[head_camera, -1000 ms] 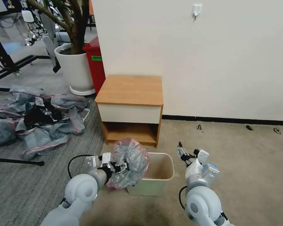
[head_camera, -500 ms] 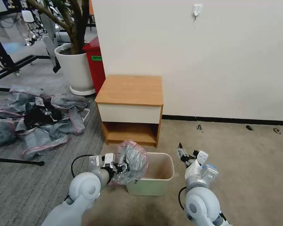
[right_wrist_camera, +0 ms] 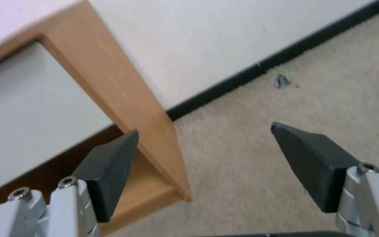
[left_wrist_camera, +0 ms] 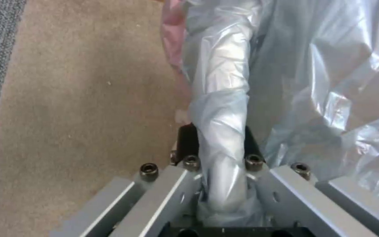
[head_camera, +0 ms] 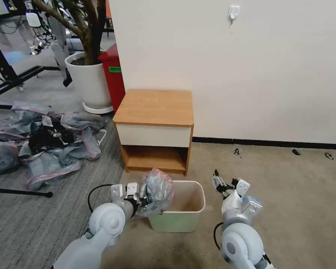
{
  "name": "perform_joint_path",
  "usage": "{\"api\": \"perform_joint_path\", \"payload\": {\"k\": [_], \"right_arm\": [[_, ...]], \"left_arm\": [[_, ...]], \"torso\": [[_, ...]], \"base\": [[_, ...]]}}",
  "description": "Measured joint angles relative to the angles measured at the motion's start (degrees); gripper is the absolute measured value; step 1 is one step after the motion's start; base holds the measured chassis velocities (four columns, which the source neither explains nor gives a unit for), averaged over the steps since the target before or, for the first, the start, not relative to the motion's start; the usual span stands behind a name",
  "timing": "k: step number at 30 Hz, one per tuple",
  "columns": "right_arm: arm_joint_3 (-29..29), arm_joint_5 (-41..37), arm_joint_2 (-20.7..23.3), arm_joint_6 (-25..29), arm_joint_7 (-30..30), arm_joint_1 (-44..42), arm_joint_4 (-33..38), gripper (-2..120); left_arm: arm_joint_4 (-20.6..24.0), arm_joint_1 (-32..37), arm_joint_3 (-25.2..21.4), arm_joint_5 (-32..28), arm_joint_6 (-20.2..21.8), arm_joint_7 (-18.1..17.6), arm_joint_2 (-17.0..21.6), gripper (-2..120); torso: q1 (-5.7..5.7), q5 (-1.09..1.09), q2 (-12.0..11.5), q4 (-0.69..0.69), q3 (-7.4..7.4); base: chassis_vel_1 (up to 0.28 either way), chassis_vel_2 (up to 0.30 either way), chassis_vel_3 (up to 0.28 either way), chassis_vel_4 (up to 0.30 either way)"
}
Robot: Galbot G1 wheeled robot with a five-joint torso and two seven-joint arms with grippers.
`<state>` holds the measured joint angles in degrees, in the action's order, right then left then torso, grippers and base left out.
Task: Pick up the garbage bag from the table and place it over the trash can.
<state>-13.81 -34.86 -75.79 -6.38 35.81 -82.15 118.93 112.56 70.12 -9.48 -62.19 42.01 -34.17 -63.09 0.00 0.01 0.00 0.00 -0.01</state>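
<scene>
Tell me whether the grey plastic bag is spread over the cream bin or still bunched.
Bunched. The crinkly grey garbage bag hangs crumpled from the left gripper at the cream trash can's left rim; the bin mouth is uncovered.

The floor is beige carpet (head_camera: pixel 287 194) on the right and grey ribbed carpet (head_camera: pixel 22 224) on the left. On it stand a small wooden bedside cabinet (head_camera: pixel 155 106), a cream rectangular plastic bin (head_camera: pixel 177 220), a white plant pot (head_camera: pixel 89 84) and a red bin (head_camera: pixel 114 74). A heap of grey-and-pink plastic bags (head_camera: pixel 41 140) lies on the grey part.
</scene>
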Motion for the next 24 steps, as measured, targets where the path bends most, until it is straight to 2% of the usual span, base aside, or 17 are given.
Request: {"api": "perform_joint_path", "payload": {"k": [4, 6, 8, 9, 13, 14, 16, 17, 18, 23, 24], "right_arm": [[0.41, 0.78, 1.91, 0.26, -2.41, 0.05, 2.62, 84], [1.03, 0.53, 3.46, 0.22, -3.56, 0.24, 4.17, 88], [2.09, -2.21, 6.84, -1.12, -5.24, 0.80, 7.29, 92], [2.09, -2.21, 6.84, -1.12, -5.24, 0.80, 7.29, 92], [3.20, -19.63, 14.35, -10.33, -6.37, 2.83, 14.61, 96], [3.20, -19.63, 14.35, -10.33, -6.37, 2.83, 14.61, 96], [2.56, -31.26, 16.70, -17.30, -6.25, 4.16, 17.21, 96], [1.91, -39.79, 17.98, -22.98, -5.54, 5.77, 18.25, 96], [1.76, -44.85, 18.54, -26.76, -4.69, 7.21, 18.27, 96], [2.57, -51.08, 18.79, -31.37, -3.16, 10.08, 16.81, 97], [4.86, -54.32, 18.48, -32.99, -1.33, 13.59, 14.07, 97]], "left_arm": [[0.57, 0.42, -0.66, 0.35, 0.17, 0.50, 0.39, 3], [0.83, 0.75, -1.32, 1.05, 0.19, 1.74, 0.76, 3], [1.25, 1.34, -2.61, 2.52, 0.20, 4.69, 1.56, 3], [1.25, 1.34, -2.61, 2.52, 0.20, 4.69, 1.56, 3], [1.24, 2.25, -4.22, 6.16, -1.52, 10.57, 3.05, 3], [1.24, 2.25, -4.22, 6.16, -1.52, 10.57, 3.05, 3], [1.17, 2.49, -4.63, 7.32, -2.33, 12.46, 3.45, 3], [1.06, 2.64, -4.90, 8.27, -2.90, 14.08, 3.71, 3], [1.00, 2.71, -5.00, 8.97, -3.34, 15.11, 3.90, 3], [0.98, 2.80, -5.16, 10.14, -3.91, 16.69, 4.13, 3], [1.00, 3.11, -5.28, 11.78, -4.35, 18.45, 4.23, 3]], "torso": [[0.00, -0.04, 0.00, -0.02, 0.01], [0.00, -0.03, 0.00, -0.01, 0.01], [0.00, -0.02, -0.01, -0.01, 0.01], [0.00, -0.02, -0.01, -0.01, 0.01], [0.00, -0.02, -0.01, -0.01, 0.01], [0.00, -0.02, -0.01, -0.01, 0.01], [0.00, -0.01, -0.01, -0.01, 0.01], [0.00, -0.03, -0.01, 0.00, 0.01], [0.00, -0.02, -0.01, -0.01, 0.01], [0.00, -0.02, -0.01, -0.01, 0.01], [0.00, -0.01, -0.01, 0.00, 0.01]], "base": [[0.000, 0.000, 0.000, 0.000], [0.000, 0.000, 0.000, 0.000], [0.000, 0.000, 0.000, 0.000], [0.000, 0.000, 0.000, 0.000], [0.000, 0.000, 0.000, 0.000], [0.000, 0.000, 0.000, 0.000], [0.000, 0.000, 0.000, 0.000], [0.000, 0.000, 0.000, 0.000], [0.000, 0.000, 0.000, 0.000], [0.000, 0.000, 0.000, 0.000], [0.000, 0.000, 0.000, 0.000]]}}
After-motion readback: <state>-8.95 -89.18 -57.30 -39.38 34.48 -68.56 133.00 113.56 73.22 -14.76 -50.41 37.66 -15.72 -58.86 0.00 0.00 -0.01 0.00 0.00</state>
